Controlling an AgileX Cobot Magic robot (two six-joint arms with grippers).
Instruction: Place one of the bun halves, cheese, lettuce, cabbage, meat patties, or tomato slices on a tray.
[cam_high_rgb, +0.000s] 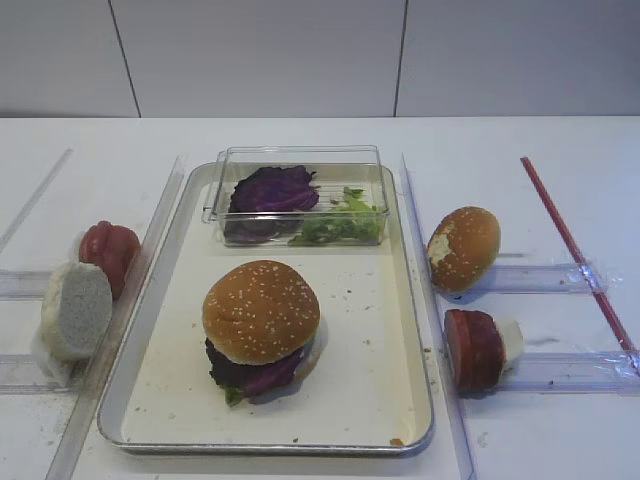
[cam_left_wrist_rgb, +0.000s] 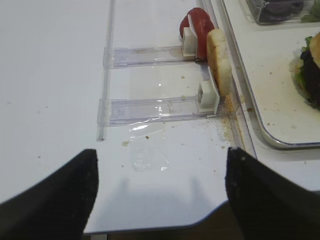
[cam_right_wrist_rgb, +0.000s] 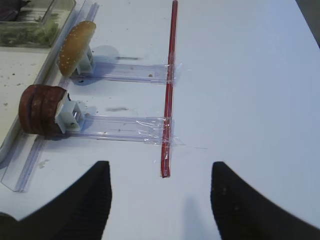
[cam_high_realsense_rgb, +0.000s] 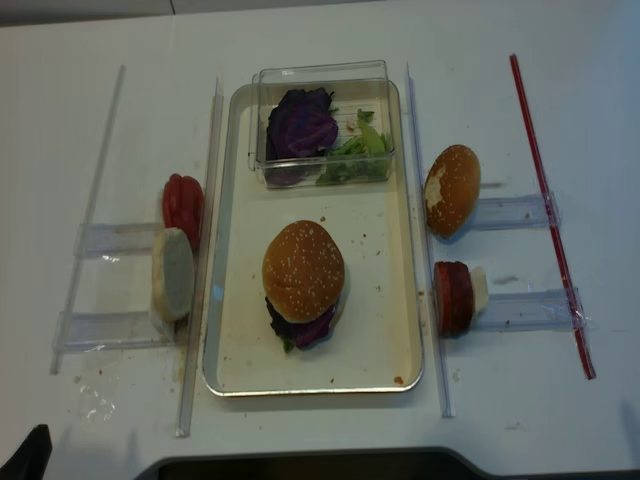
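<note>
Exterior high: clear box (cam_high_rgb: 215, 200) with cabbage (cam_high_rgb: 272, 189), lettuce (cam_high_rgb: 340, 227), on tray (cam_high_rgb: 180, 400).

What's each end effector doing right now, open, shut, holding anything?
Left end effector: open, holding nothing, above the bare table.
Right end effector: open, holding nothing, near the red stick.

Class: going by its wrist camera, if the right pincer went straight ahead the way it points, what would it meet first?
Probably the red rod taped to the table: its near end lies just ahead, between the open right pincer's fingers. Height is unclear, so it might pass over.
</note>
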